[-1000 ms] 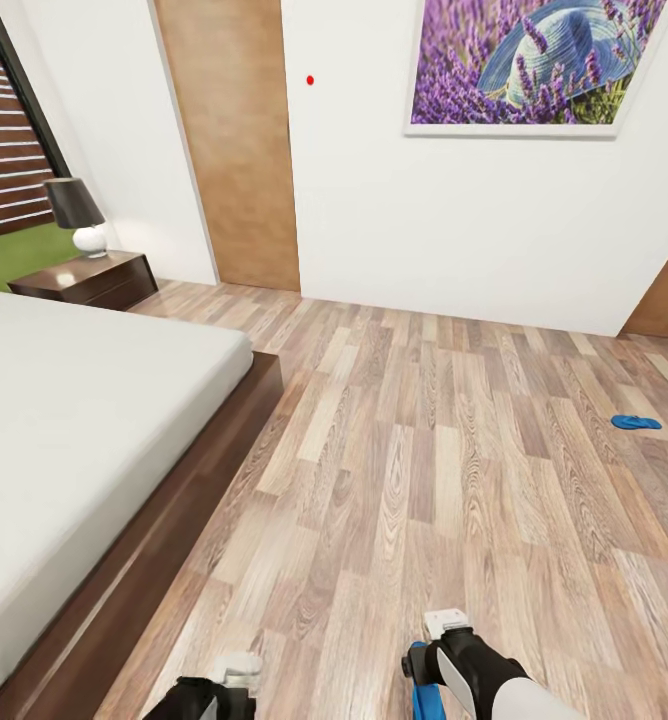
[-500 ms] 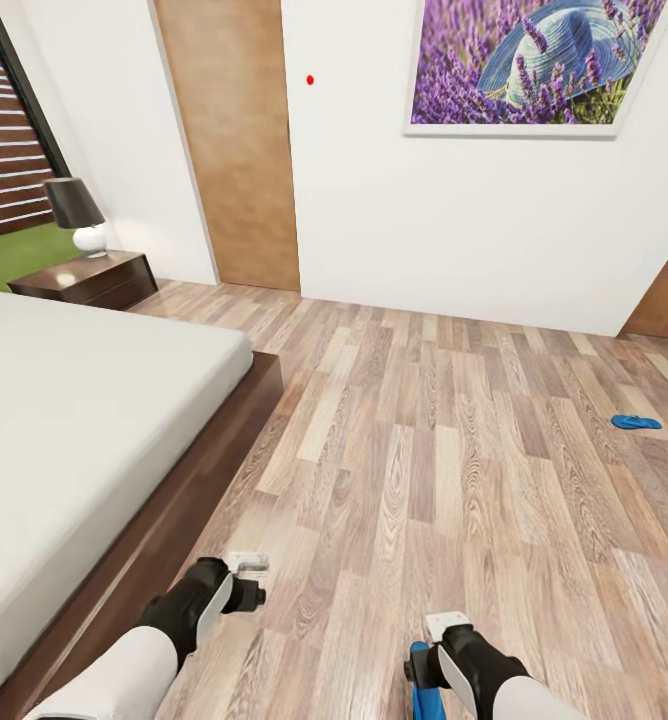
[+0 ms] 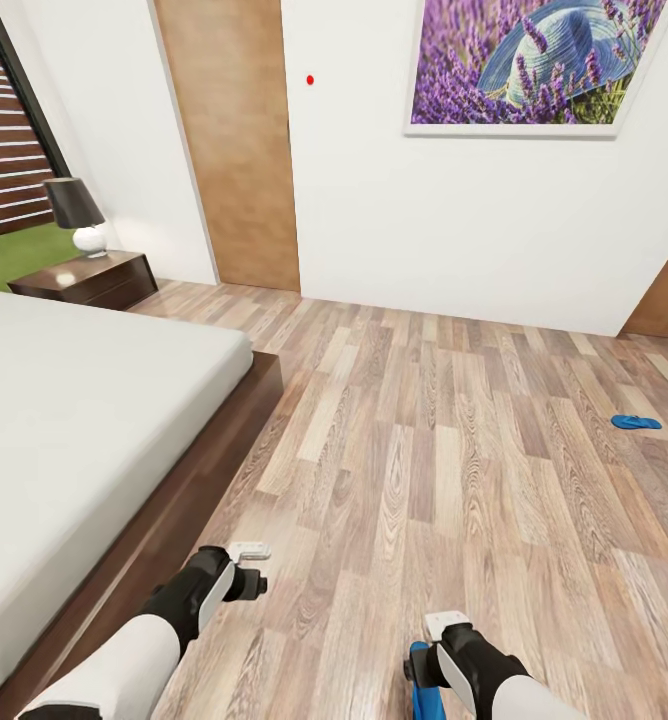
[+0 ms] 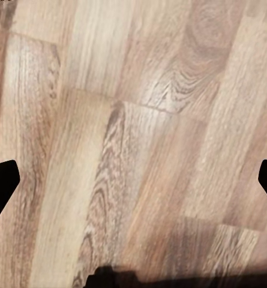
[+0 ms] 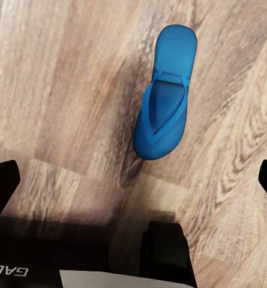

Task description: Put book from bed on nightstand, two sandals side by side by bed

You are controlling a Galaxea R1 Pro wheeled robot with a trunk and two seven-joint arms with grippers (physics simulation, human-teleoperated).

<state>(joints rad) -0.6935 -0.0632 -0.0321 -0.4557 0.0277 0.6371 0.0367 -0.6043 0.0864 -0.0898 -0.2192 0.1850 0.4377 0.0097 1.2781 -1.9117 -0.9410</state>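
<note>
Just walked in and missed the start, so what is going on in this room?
A two-armed robot stands on the wood floor beside the bed. Its right gripper hangs open above a blue sandal lying flat on the floor, not touching it. A second blue sandal lies far off toward the wall. The left gripper is open over bare floor near the bed frame. A nightstand with a lamp stands beyond the bed.
</note>
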